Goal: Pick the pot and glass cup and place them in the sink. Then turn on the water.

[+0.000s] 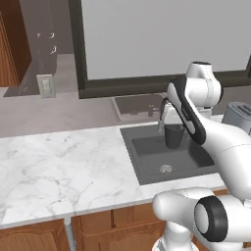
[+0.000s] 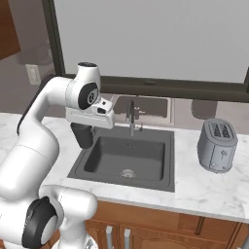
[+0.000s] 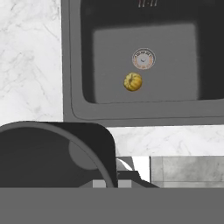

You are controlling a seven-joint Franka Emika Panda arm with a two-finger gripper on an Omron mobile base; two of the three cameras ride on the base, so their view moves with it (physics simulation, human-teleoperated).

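Claw point(image 2: 82, 141) clamped on small dark grey glass tumbler point(image 1: 173, 136), held above rectangular dark grey sink point(image 2: 160, 182). Step: placing cup; next, lower and release.

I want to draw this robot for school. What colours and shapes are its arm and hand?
The arm is glossy white, built from fat rounded segments. Its joints are dark: black round caps and black bands between the white parts. The hand is a boxy white block. No cables show, but the black parts have small white markings.
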